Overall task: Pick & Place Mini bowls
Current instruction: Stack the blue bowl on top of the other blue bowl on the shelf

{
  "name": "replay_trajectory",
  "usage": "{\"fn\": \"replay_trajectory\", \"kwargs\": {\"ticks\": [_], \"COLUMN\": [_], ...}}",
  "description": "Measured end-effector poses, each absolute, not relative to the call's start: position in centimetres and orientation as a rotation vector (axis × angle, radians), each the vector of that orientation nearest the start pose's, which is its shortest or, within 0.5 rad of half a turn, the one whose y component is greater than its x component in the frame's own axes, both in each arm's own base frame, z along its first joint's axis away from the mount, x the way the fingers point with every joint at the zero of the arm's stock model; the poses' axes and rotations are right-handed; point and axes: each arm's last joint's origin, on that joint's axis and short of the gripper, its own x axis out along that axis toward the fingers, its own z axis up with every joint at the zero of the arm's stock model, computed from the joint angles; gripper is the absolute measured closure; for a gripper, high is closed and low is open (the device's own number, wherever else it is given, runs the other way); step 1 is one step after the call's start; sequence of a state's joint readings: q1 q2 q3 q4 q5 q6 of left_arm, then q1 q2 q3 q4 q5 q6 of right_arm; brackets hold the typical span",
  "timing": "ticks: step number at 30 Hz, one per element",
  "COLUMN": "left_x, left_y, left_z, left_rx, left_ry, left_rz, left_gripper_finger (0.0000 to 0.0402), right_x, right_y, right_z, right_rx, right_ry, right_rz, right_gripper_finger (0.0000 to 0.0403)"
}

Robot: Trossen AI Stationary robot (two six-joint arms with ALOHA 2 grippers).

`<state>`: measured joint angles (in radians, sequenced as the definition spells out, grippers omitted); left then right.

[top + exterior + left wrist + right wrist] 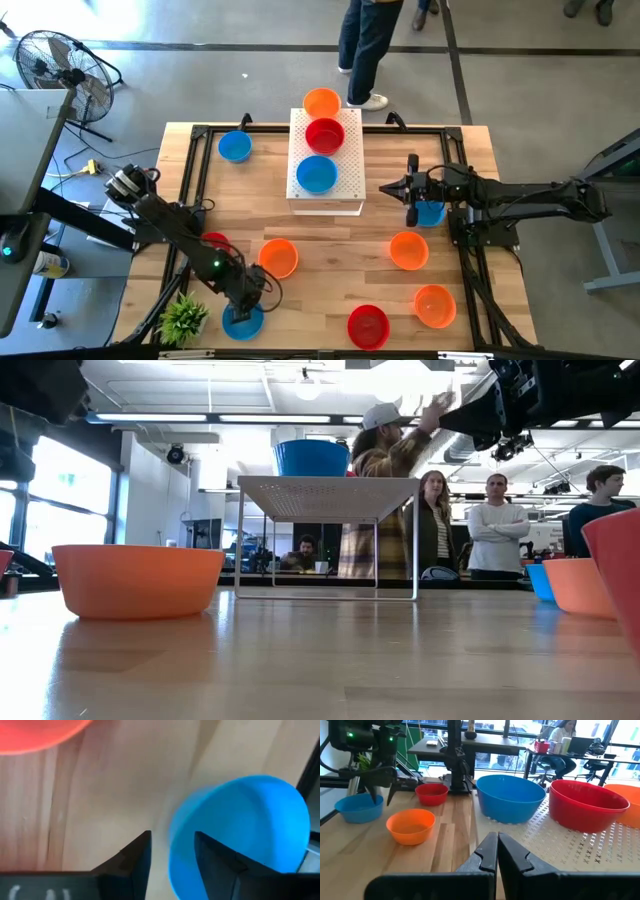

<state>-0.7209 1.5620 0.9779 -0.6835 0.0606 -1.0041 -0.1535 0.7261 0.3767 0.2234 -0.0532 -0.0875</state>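
Observation:
My left gripper (172,837) is open and points down over a blue mini bowl (240,830) at the table's near left (242,322). The bowl's near rim stands between the two fingers, one finger over its hollow and one outside; the view is blurred and I see no touch. The bowl rests on its base on the wood. My right gripper (383,188) is shut, level and empty beside the white platform (350,175). On the platform stand an orange (322,102), a red (325,135) and a blue mini bowl (316,174).
Several more mini bowls stand on the table: blue (235,147), red (215,243), orange (279,257), red (368,326), orange (434,305), orange (408,250), blue (430,212) under the right arm. A small green plant (183,318) sits at the near left corner. A person (365,50) stands past the far edge.

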Motion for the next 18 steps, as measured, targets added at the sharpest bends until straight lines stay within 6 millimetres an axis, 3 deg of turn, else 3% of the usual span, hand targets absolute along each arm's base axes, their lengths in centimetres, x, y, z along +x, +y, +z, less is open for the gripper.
{"fn": "replay_trajectory", "kwargs": {"ticks": [10,18], "left_x": [21.4,21.0], "left_y": [-19.1,-18.4], "left_z": [18.2,19.5], "left_rx": [-0.393,-0.432], "left_ry": [1.438,1.421], "left_rz": [-0.019,-0.002], "left_gripper_finger": [0.0385,0.0398], "right_x": [16.7,16.7], "right_y": [-2.4,-2.4], "right_z": [23.9,23.9], "right_rx": [-0.077,-0.077], "right_ry": [0.131,0.13], "right_rz": [-0.096,-0.097], "right_gripper_finger": [0.0402,0.0401]}}
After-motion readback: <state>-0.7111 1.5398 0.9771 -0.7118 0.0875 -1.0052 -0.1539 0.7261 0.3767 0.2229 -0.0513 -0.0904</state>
